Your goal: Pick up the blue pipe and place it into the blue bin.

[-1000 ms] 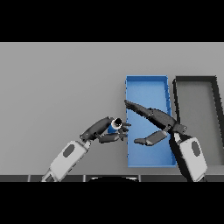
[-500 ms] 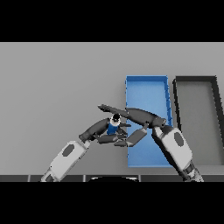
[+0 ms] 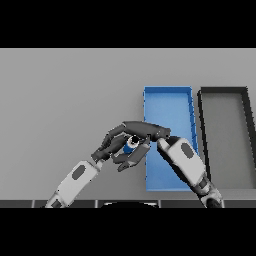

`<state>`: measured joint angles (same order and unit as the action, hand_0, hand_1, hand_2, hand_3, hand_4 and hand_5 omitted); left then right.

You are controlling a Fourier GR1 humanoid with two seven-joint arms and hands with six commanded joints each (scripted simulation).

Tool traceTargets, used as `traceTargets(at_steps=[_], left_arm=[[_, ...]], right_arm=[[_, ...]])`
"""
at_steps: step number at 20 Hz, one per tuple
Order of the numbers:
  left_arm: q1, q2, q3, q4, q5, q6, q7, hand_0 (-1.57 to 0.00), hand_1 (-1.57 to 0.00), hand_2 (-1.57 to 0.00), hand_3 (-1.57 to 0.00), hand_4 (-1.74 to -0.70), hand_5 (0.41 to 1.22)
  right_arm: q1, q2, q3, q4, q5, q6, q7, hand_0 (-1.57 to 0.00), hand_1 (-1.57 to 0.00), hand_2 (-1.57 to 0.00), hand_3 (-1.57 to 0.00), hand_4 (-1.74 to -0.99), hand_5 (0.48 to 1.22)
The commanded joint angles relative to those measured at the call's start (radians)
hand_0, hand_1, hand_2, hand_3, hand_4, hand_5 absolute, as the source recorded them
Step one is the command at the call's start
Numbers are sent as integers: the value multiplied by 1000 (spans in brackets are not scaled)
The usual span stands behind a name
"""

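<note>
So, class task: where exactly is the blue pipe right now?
In the head view, the blue pipe sits between the left hand and right hand, above the grey table, just left of the blue bin.

Plain grey table [image 3: 60,100], flat matt finish, no grain or shine anywhere. Blue bin [image 3: 167,95] looking like smooth moulded plastic, even colour, barely any gloss. Dark bin [image 3: 222,92] beside it, black rim, matt grey floor, same plastic-ish look. Blue pipe [image 3: 129,148] smooth with a small pale glint near its dark end. Left hand [image 3: 112,145] and right hand [image 3: 142,129] dark, matt, rubbery-looking; arm shells smooth white and grey hard plastic, slightly satin.
</note>
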<state>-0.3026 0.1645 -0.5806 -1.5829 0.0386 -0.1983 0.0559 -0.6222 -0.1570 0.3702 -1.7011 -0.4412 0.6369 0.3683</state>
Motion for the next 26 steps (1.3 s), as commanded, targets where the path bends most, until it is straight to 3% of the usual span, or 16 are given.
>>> traceTargets(at_steps=[1,2,3,4,6,8,11,13,14,15,17,20,23,24,26], left_arm=[[-1,5,4,-1,-2,-6,-31,-1571,-1543,-1571,-1211,-1665,1221],[-13,-13,18,8,9,-13,-20,-1571,-1548,-1571,-1283,-1680,1221],[5,-24,16,6,18,-25,-43,-1571,-1553,-1571,-1340,-1692,1221],[14,-34,21,2,30,-34,-50,-1571,-1557,-1571,-1386,-1702,1221],[26,-48,35,7,38,-50,-60,-1571,-1562,-1571,-1453,-1716,1221],[27,-50,48,8,22,-56,-58,-1571,-1565,-1571,-1495,-1723,1221],[25,-50,63,8,22,-75,-46,-1571,-1568,-1571,-1532,-1729,1221],[26,-53,62,-9,19,-78,-35,-1571,-1569,-1571,-1546,-1729,1221],[22,-60,63,-5,14,-75,-42,-1571,-1569,-1571,-1442,-1724,1221],[27,-46,67,-13,9,-87,-43,-1569,-1513,-1458,-1468,-1656,1221],[29,-37,59,-8,-42,-96,-56,-1045,-991,-950,-963,-1426,1221],[32,-38,71,-11,-92,-146,-79,-535,-507,-486,-492,-1144,1221],[33,-46,81,8,-172,-151,-110,-273,-259,-248,-252,-955,972],[24,-55,90,10,-169,-148,-84,-218,-207,-198,-201,-923,899],[25,-62,95,25,-164,-143,-101,-139,-132,-127,-128,-876,781]], right_arm=[[-9,1,3,2,-18,2,1,-869,-877,-881,-775,-1486,516],[-7,-1,2,5,-30,-4,-26,-1010,-1016,-1019,-880,-1527,570],[-11,1,11,8,-57,-12,-17,-1122,-1127,-1129,-1018,-1498,638],[-8,8,16,8,-59,-21,-35,-1212,-1216,-1218,-1128,-1474,755],[-8,6,26,16,-41,-30,-78,-1341,-1344,-1345,-1288,-1445,923],[-13,-20,39,10,12,-4,-133,-1424,-1425,-1426,-1390,-1435,1030],[-14,-18,52,7,30,-11,-154,-1496,-1496,-1497,-1478,-1455,1123],[-1,-28,53,-14,-42,-17,-147,-1523,-1523,-1524,-1512,-1470,1158],[-2,-27,58,-17,-49,-33,-142,-1532,-1533,-1533,-1523,-1475,1171],[3,-37,56,-13,-51,-37,-164,-1540,-1540,-1541,-1533,-1478,1181],[-4,-42,65,-13,-51,-54,-141,-1551,-1551,-1552,-1547,-1483,1195],[-9,-47,80,-35,-52,-84,-124,-1561,-1561,-1561,-1559,-1486,1208],[1,-59,89,-37,-39,-95,-144,-1566,-1566,-1566,-1565,-1488,1214],[-2,-57,97,-39,-37,-97,-145,-1567,-1567,-1567,-1566,-1488,1216],[-19,-53,88,-24,-44,-115,-115,-1568,-1568,-1568,-1568,-1488,1218]])
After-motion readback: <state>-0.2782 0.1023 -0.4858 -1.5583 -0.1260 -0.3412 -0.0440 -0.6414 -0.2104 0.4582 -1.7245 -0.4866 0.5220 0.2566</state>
